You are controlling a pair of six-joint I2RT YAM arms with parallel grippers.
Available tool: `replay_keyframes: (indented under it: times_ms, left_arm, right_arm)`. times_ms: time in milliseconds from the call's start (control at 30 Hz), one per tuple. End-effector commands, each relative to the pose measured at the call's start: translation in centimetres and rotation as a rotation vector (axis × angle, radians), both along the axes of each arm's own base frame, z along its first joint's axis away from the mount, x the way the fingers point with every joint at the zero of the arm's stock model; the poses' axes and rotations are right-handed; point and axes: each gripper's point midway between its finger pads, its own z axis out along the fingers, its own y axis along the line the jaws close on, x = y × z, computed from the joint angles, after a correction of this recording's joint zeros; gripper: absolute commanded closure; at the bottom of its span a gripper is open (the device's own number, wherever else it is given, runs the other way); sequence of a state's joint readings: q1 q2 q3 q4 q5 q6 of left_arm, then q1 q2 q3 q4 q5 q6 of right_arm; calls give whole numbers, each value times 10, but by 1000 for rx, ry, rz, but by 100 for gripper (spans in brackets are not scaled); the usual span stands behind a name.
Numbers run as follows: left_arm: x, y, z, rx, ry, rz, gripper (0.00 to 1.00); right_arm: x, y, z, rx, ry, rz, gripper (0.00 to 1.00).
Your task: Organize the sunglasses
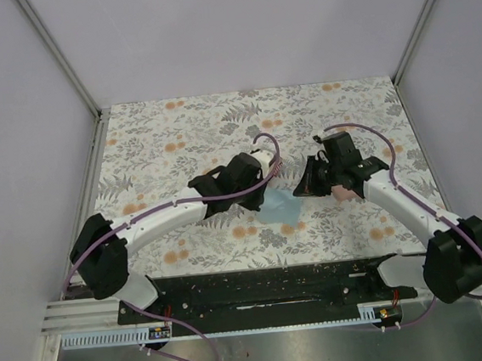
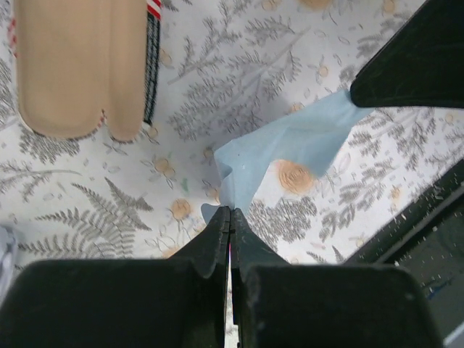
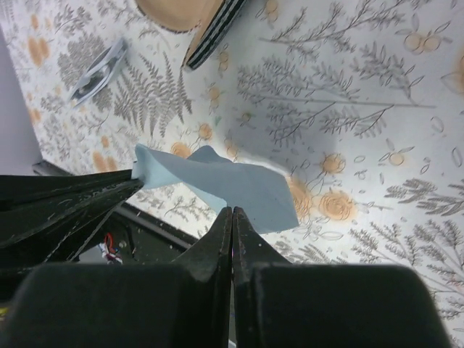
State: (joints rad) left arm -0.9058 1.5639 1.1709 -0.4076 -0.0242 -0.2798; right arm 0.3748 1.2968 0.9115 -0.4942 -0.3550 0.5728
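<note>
A pale blue cloth (image 1: 279,206) is stretched just above the floral table between my two grippers. My left gripper (image 2: 230,210) is shut on one corner of the cloth (image 2: 290,145). My right gripper (image 3: 232,210) is shut on the opposite edge of the cloth (image 3: 225,181). Both show in the top view, the left gripper (image 1: 266,197) and the right gripper (image 1: 304,191) facing each other over the cloth. A slim silvery-framed pair of sunglasses (image 3: 98,70) lies folded on the table beyond the cloth, touched by neither gripper.
An open flag-printed case (image 2: 80,65) with a tan lining lies on the table ahead of the left gripper; the same case (image 3: 196,22) reaches the right wrist view's top edge. A pink case (image 1: 343,192) peeks out under the right arm. The black base rail (image 1: 268,284) runs along the near edge.
</note>
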Motion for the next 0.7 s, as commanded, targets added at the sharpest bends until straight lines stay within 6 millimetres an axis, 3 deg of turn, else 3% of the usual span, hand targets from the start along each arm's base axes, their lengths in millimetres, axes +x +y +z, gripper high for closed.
replay_keyframes:
  times_ms: [0,100,200,433,667]
  left_arm:
    - [-20,-1,28,-87,-19,-3,100]
    - [-27,0,47,-139,-32,1,100]
    - [-32,2,51,-148,-11,7,100]
    - [-65,9,20,-146,112,-17,100]
    - [-63,12,-16,-112,155,26,99]
  right_arm:
    - [-19,9,29,97,-74,51,100]
    - [-22,1,27,61,-77,24,100]
    - [-27,-3,15,31,-16,11,100]
    - [-56,-4,7,71,78,16,100]
    - [-60,-8,-10,31,130,12,100]
